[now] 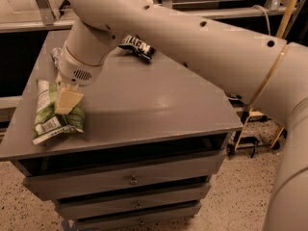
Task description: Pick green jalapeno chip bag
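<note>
Camera view — end effector (66, 104) over green bag (52, 125)

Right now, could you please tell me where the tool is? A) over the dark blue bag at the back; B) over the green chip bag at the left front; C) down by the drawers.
B: the tool is over the green chip bag near the cabinet top's left front edge.
</note>
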Available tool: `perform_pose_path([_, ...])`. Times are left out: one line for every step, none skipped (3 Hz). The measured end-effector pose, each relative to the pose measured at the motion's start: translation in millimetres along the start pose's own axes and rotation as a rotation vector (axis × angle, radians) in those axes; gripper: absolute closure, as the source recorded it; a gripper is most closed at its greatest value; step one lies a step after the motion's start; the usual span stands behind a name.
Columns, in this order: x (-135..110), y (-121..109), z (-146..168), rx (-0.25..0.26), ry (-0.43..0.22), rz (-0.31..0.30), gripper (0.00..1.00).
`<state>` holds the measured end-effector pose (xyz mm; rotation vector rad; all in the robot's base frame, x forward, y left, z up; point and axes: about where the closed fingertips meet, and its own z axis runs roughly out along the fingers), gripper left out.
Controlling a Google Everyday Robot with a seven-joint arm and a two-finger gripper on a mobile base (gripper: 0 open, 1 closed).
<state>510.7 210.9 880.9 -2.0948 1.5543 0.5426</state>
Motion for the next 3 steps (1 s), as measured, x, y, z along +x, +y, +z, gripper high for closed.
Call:
perform_pose_path([0,-12,-42,0.064,-0.075,0.012,1.0])
perform_pose_path([1,-19,-77,0.119,-0.135,0.015,1.0])
perform_pose_path([1,-19,-81,0.123,-0.141,0.016,1.0])
